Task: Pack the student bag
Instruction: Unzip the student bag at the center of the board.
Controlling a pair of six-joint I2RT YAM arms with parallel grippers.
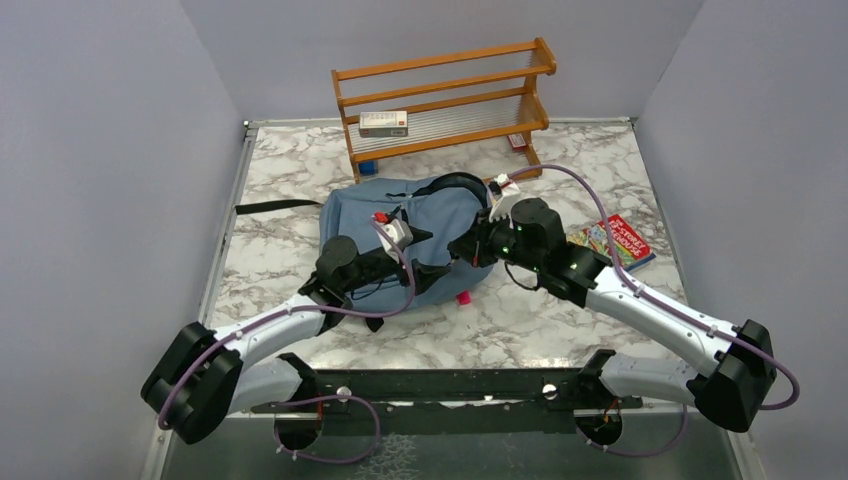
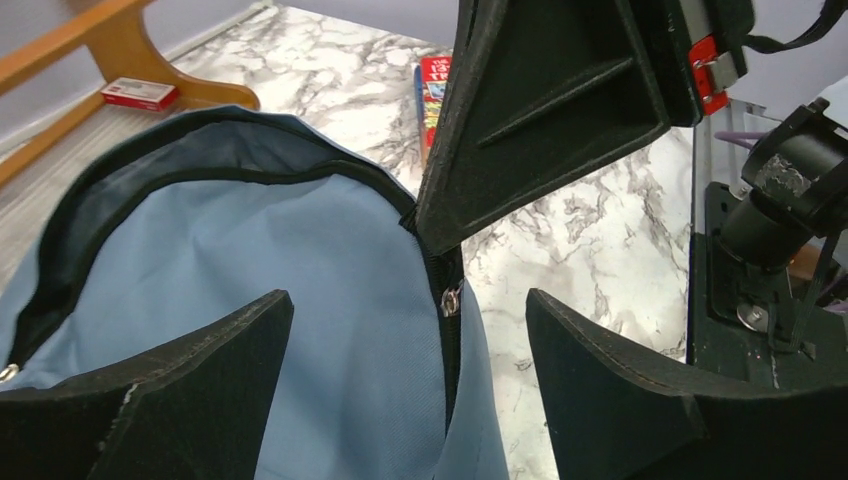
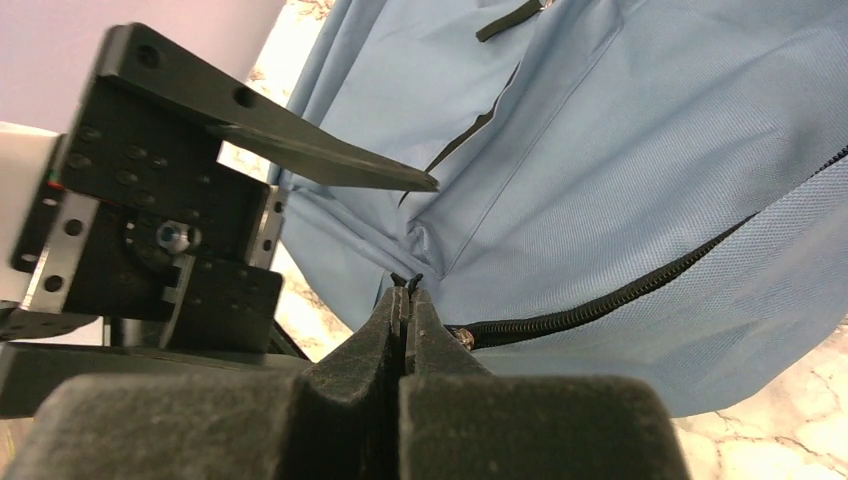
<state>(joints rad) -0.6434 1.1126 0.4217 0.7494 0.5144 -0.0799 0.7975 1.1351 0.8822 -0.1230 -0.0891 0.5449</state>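
The student bag (image 1: 400,215), dusty blue with black zipper trim, lies on the marble table in front of the shelf. Its top opening gapes in the left wrist view (image 2: 250,230). My right gripper (image 1: 466,246) is shut on the black zipper trim at the bag's right edge. In the right wrist view (image 3: 405,285) a bit of black trim sticks out of the tips, just beside the zipper slider (image 3: 462,337). My left gripper (image 2: 408,297) is open and empty over the bag's right side. It straddles the zipper slider (image 2: 452,298), with the right gripper's finger (image 2: 540,110) just beyond.
A wooden shelf (image 1: 445,100) at the back holds a white box (image 1: 384,123). A small red box (image 1: 517,141) sits by its right foot. A colourful book (image 1: 612,242) lies right of the bag. A small pink thing (image 1: 463,297) lies at the bag's near edge.
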